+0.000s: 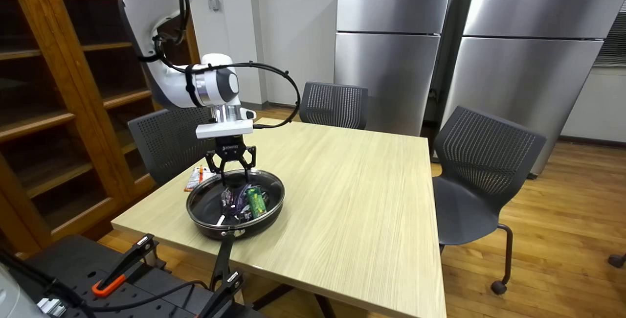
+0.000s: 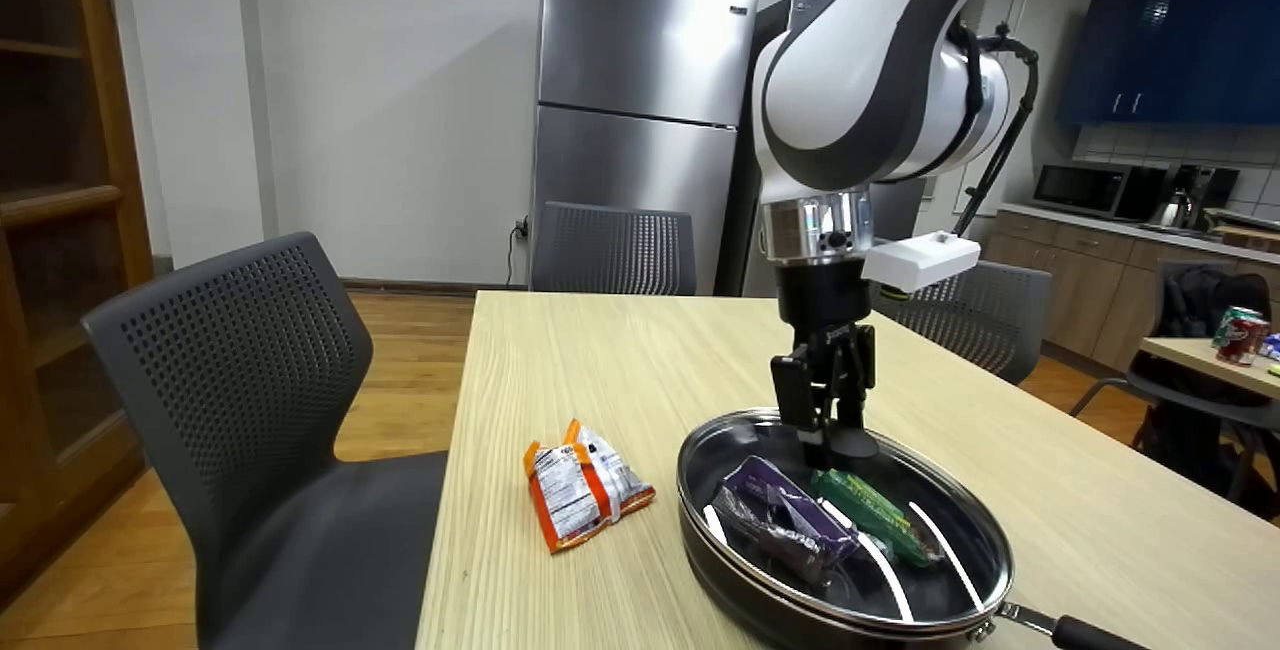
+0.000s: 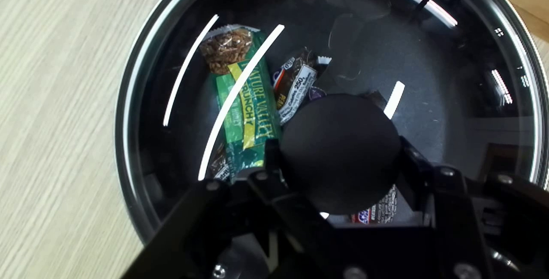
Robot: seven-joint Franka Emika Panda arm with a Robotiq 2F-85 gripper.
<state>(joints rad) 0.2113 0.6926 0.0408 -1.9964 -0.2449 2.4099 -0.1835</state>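
the step in hand looks like gripping the glass lid point(image 2: 889, 572) by its knob point(image 3: 341, 154). the end effector point(image 1: 234, 180) points down at a slight tilt over the middle of the pan point(image 2: 733, 595); its fingers point(image 3: 272, 155) stand part-way apart, just at the knob's nine and three o'clock in the wrist view, and seem closed on it, though how hard they press i cannot tell. the lid appears seated on the pan, with no gap that i can make out, and the pan rests on the desk point(image 1: 352, 195), its handle point(image 1: 222, 261) running to six o'clock in an exterior view. under the glass, in the wrist view, a green granola bar point(image 3: 253, 107) lies at ten o'clock from the knob and a brown candy bar point(image 3: 298, 83) at eleven; in an exterior view a purple packet point(image 2: 780, 510) shows at about seven. a snack bag point(image 2: 590, 485) lies on the desk at nine o'clock from the pan in an exterior view, near but apart. as i judge it, the next move calls for a level, vertical path: raising the lid would need a centred squeeze so that it does not tip or slip, while releasing it would need the fingers spread clear of the knob before any withdrawal.
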